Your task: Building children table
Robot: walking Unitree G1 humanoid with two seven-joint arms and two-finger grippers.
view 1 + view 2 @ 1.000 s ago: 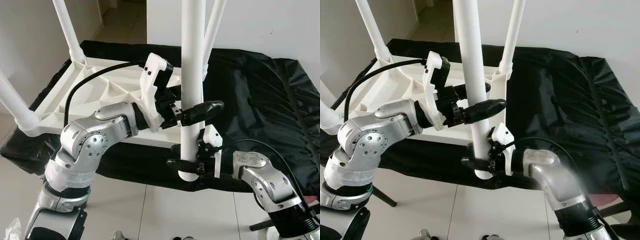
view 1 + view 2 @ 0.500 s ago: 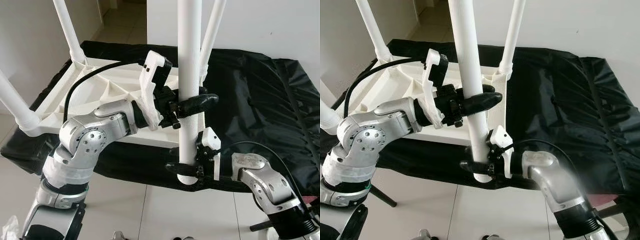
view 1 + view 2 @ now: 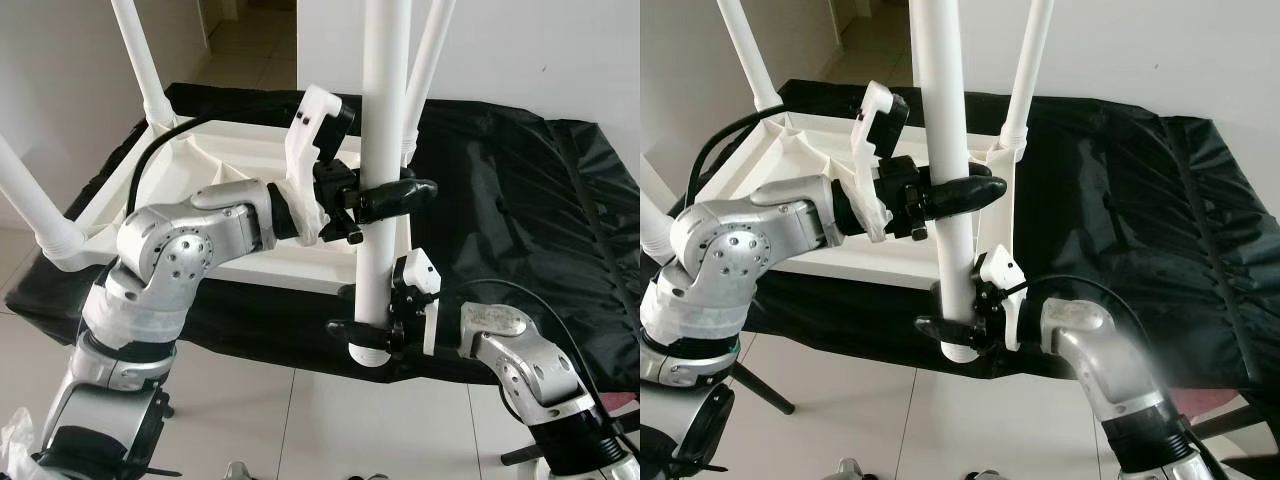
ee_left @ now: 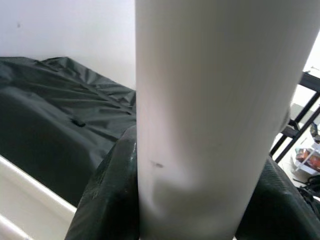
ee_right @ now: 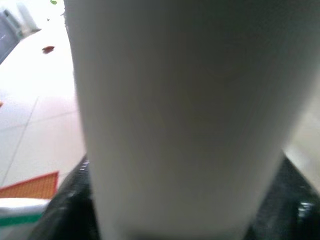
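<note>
- Nearest me, the right gripper (image 3: 362, 330) is clamped round the bottom end of a loose white table leg (image 3: 384, 150), a smooth round plastic tube held nearly upright by the near edge of the black-covered table.
- Just above it, the left gripper (image 3: 385, 198) pinches the same leg at mid-height, its glossy black fingers (image 3: 975, 192) wrapped across the tube.
- Since a second ago both arms and the leg's foot have hardly moved. I judge the leg is being lined up with its socket, not yet seated.
- Behind the arms lies the upturned white tabletop (image 3: 225, 165), moulded plastic with ribs on its underside.
- It rests on a crinkled, shiny black sheet (image 3: 520, 200).
- Three fitted legs (image 3: 142, 60) stand up from its corners, one on the far side beside the held leg.
</note>
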